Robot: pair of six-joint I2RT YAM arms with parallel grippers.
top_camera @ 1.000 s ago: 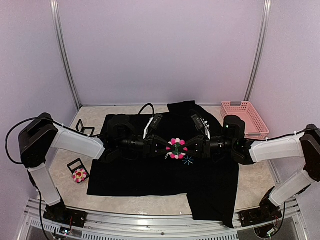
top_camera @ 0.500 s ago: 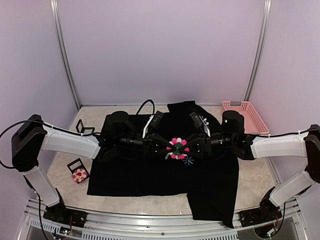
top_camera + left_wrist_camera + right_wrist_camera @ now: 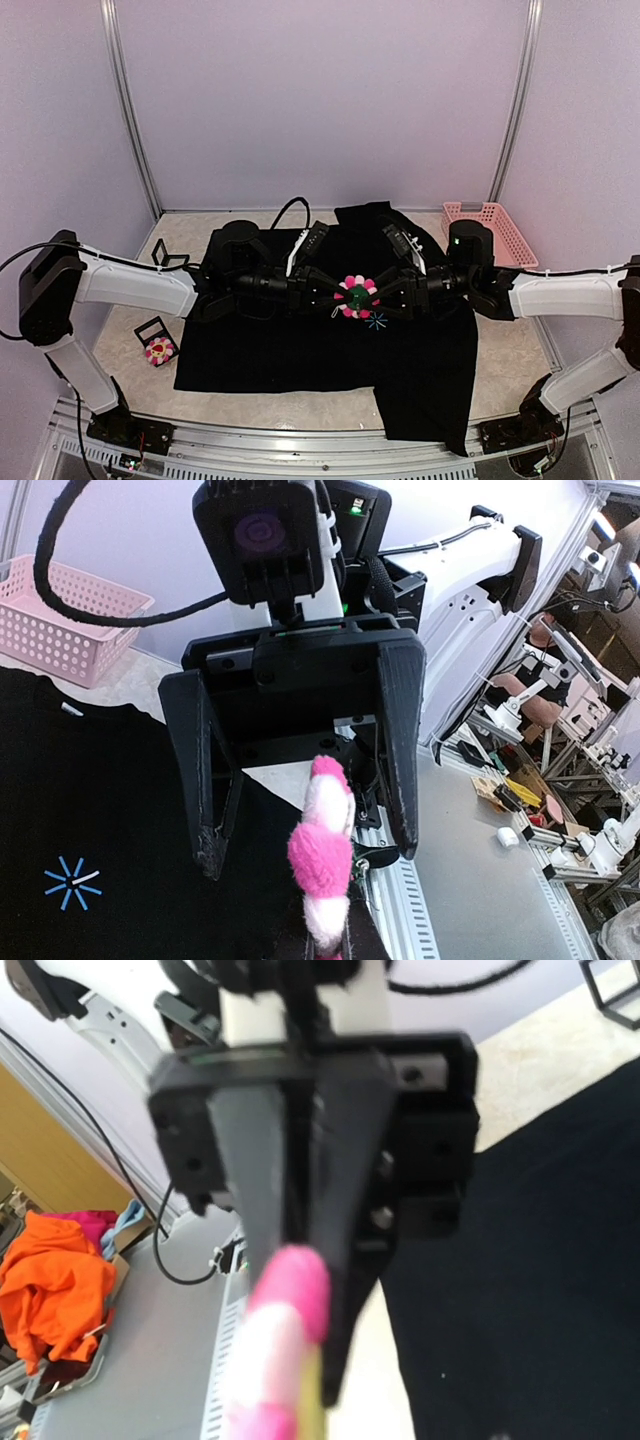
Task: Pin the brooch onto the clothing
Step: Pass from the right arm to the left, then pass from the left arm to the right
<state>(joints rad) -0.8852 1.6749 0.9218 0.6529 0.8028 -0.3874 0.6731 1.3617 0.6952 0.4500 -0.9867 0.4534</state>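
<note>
Pale lavender walls (image 3: 320,100) enclose the evenly lit cell, aluminium posts (image 3: 128,110) rising at 11 and 1 o'clock; a mottled beige desk (image 3: 250,406) meets a metal rail (image 3: 300,440) at 6 o'clock.

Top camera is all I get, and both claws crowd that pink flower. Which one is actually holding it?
Observer: The left claw. The right wrist view, though blurry, shows its fingers shut together at the flower.
Operator: And the other claw?
Observer: The left wrist view shows the right claw open, one finger on each side of the flower, with gaps.
Operator: Anything else I'm missing?
Observer: A tiny white tag on the shirt, near the pink basket.
</note>
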